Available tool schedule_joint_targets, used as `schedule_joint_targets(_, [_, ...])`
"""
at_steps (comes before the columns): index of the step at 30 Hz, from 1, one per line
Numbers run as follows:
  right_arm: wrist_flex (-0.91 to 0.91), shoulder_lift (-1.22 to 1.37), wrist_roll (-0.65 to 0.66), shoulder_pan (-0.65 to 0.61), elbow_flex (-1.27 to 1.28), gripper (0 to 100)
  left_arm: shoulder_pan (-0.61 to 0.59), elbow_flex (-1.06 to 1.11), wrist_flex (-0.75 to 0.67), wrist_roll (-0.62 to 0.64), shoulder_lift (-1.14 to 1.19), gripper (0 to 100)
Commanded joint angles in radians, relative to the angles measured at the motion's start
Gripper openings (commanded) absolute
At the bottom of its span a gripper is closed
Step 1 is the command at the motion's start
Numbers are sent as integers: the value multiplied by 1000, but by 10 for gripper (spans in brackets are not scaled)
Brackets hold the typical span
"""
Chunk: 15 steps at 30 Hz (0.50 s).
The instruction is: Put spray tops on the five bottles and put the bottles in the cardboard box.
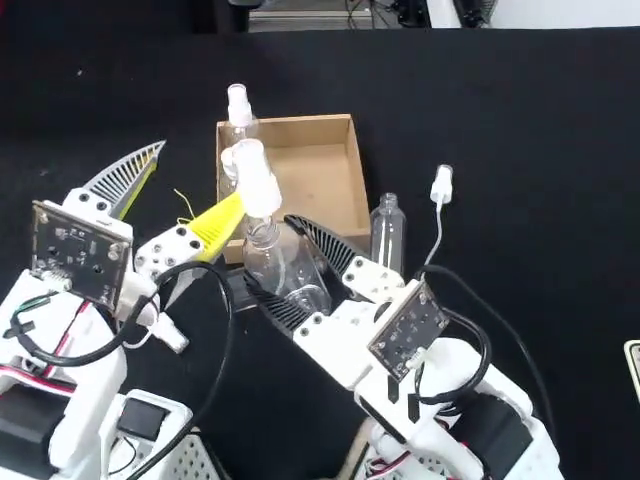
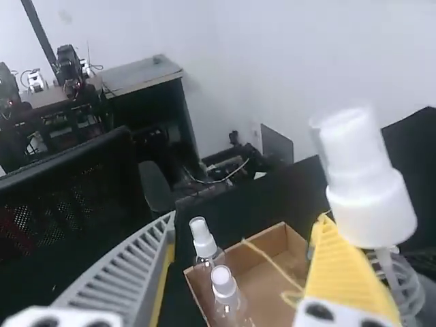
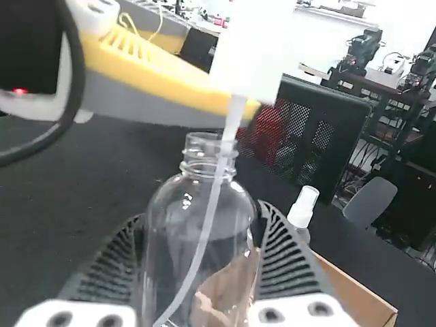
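My right gripper point(image 1: 285, 268) is shut on a clear bottle point(image 1: 272, 255), which it holds upright in the air, well above the table, at the front of the cardboard box point(image 1: 320, 180). A white spray top point(image 1: 253, 178) sits above the bottle's neck with its tube down inside the bottle point(image 3: 194, 231). The top leans on the tip of the yellow finger point(image 1: 215, 225) of my left gripper point(image 1: 195, 180), which is open, its grey finger point(image 2: 116, 279) far off to the side. Two capped bottles point(image 2: 202, 242) point(image 2: 225, 289) stand at the box's far left corner.
An uncapped bottle point(image 1: 388, 230) stands right of the box. A loose spray top point(image 1: 441, 185) with its long tube lies on the black table beyond it. A pale object point(image 1: 632, 362) shows at the right edge.
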Motion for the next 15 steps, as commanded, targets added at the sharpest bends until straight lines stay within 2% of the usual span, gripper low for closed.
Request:
schedule_joint_targets(1, [-34,-7,-3,-6,-12,11,7,-58,3,-9,5,289])
schedule_joint_targets(7, [-71,-7,-3,-6,-4,11,10,-48,20,-12,0,289])
schedule_joint_targets(15, [-89,-7,-3,-6,-4,11,2,-160,80,-15,0,289])
